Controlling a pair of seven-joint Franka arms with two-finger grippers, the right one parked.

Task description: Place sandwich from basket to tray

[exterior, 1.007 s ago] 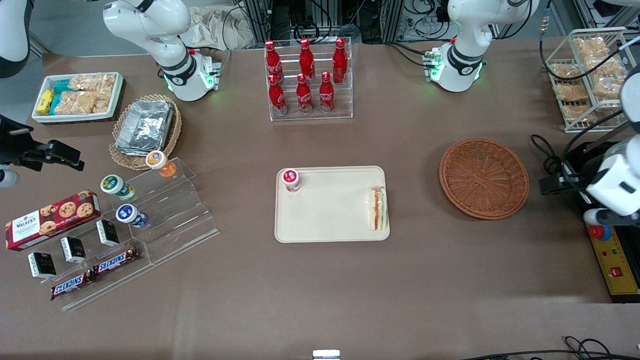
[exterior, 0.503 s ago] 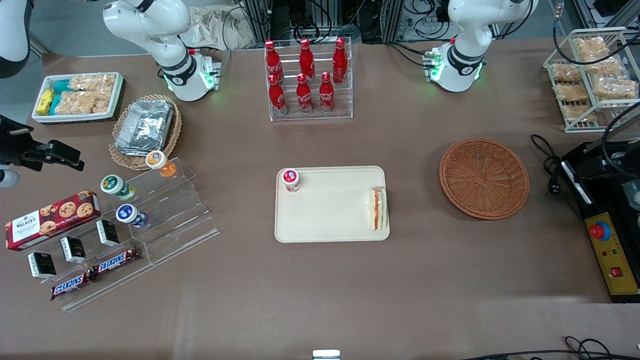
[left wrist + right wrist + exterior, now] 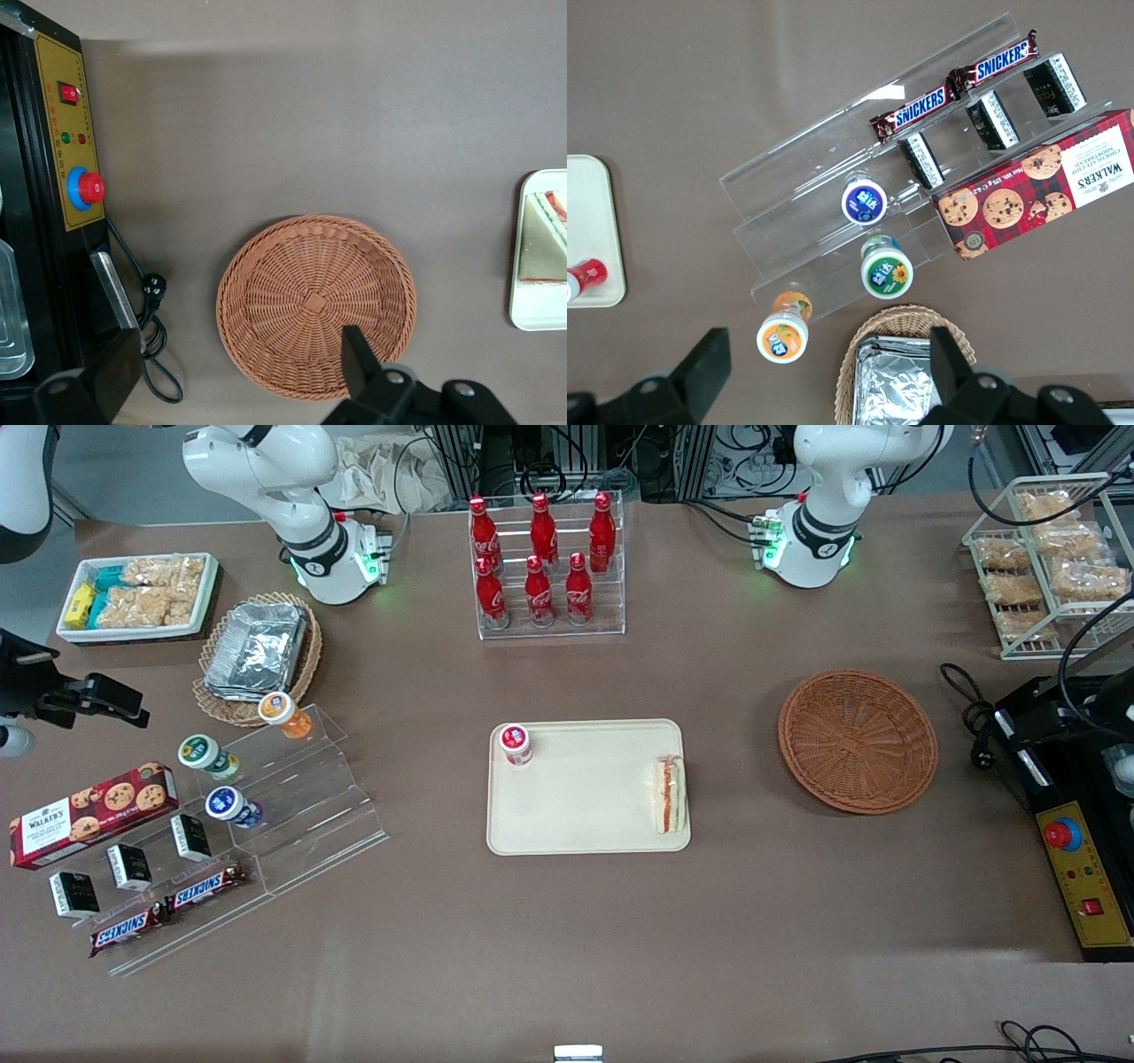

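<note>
My gripper (image 3: 235, 376) hangs above the table with its fingers (image 3: 357, 361) spread apart and holding nothing, the bare basket (image 3: 316, 305) just under one fingertip, while the sandwich (image 3: 671, 794) lies on the tray (image 3: 576, 797), well apart from them.

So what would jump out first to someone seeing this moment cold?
Probably the cream tray mid-table, with the wrapped sandwich lying along its edge nearest the basket, and a small red-lidded cup at one corner. The reddish-brown basket sits empty beside it, toward the working arm's end. The gripper hangs above the basket with its fingers apart, holding nothing.
</note>
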